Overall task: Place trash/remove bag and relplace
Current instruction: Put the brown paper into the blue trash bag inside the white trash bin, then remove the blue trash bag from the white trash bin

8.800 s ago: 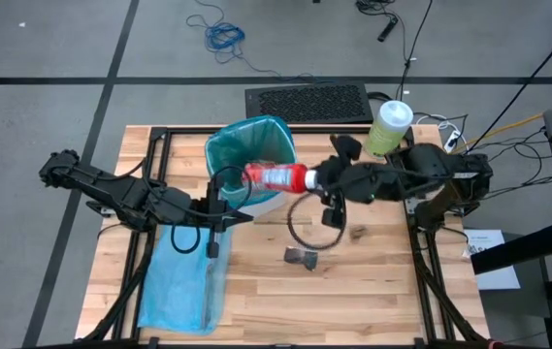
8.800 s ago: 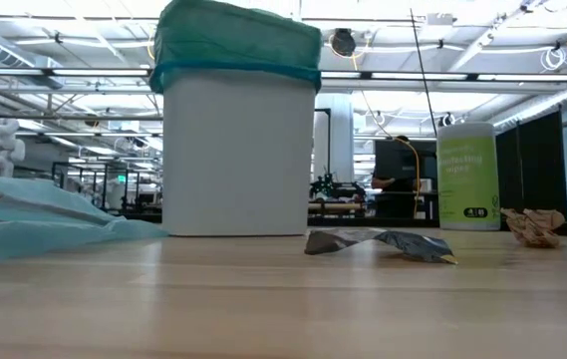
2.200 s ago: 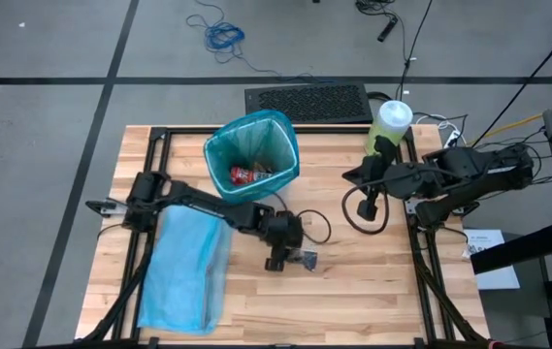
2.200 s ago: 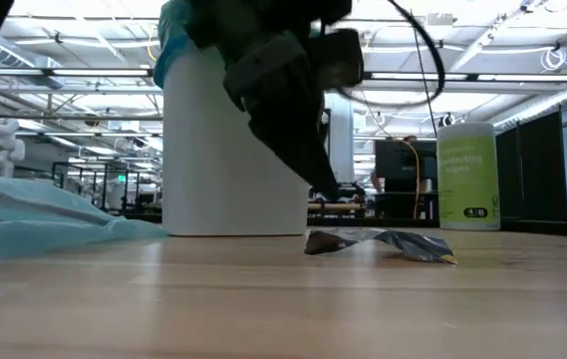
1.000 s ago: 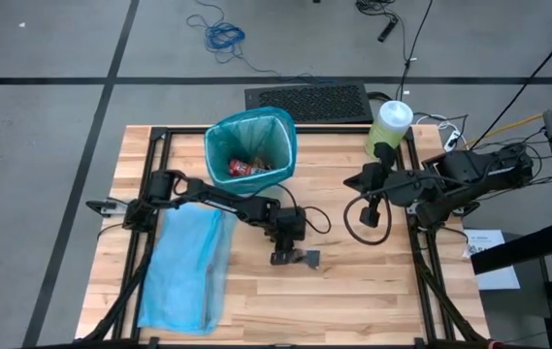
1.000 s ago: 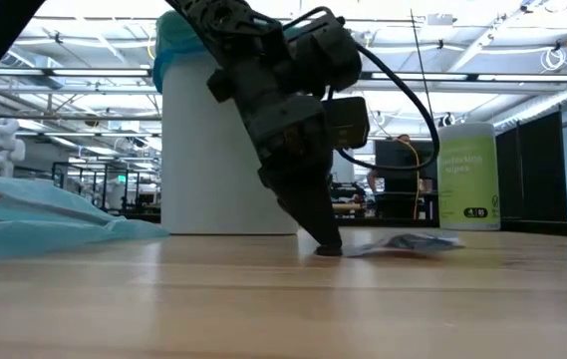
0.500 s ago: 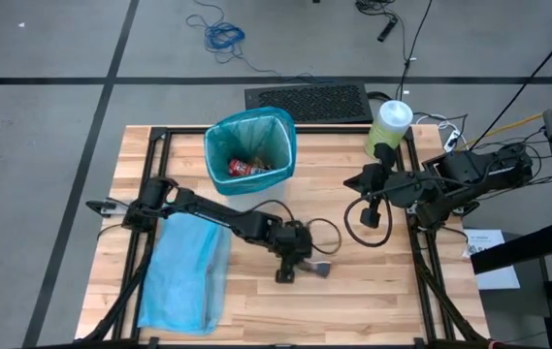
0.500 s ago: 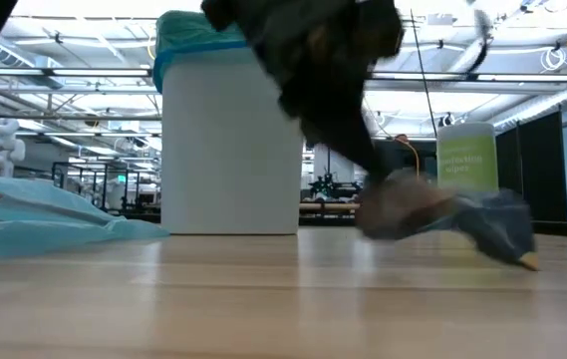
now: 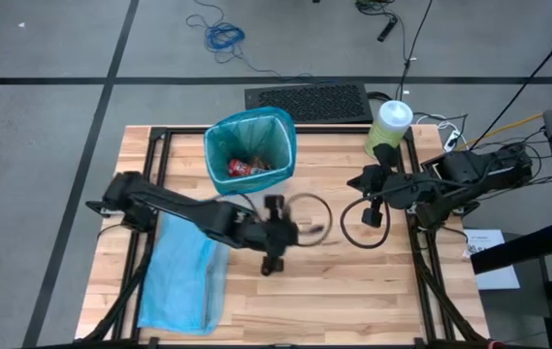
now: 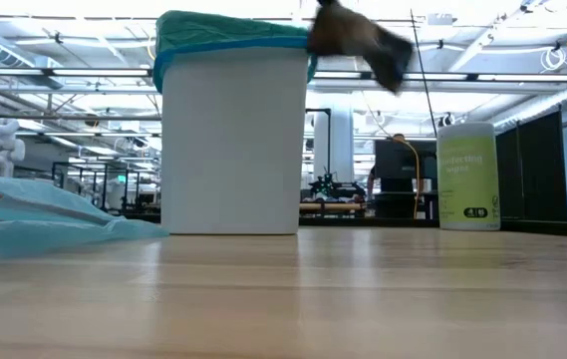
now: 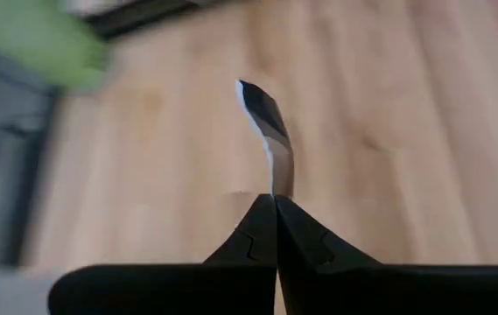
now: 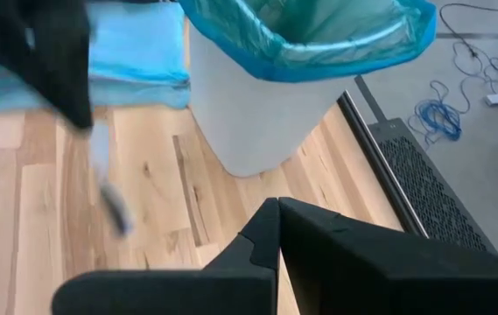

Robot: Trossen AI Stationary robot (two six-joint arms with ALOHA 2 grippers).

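My left gripper (image 11: 275,203) is pinched shut on the thin silvery crumpled wrapper (image 11: 269,131), lifted clear of the pale wooden table (image 9: 353,291) near its middle, just in front of the white bin (image 10: 233,140) lined with the crinkly teal-green plastic bag (image 9: 219,147); red-and-white trash (image 9: 248,166) lies inside that bag; the pale sky-blue plastic bag (image 9: 183,276) lies flat at the table's left. My right gripper (image 12: 277,210) waits with its fingers together over the table's right side, near the tall green white-lidded canister (image 10: 467,175), whose label I cannot read for certain.
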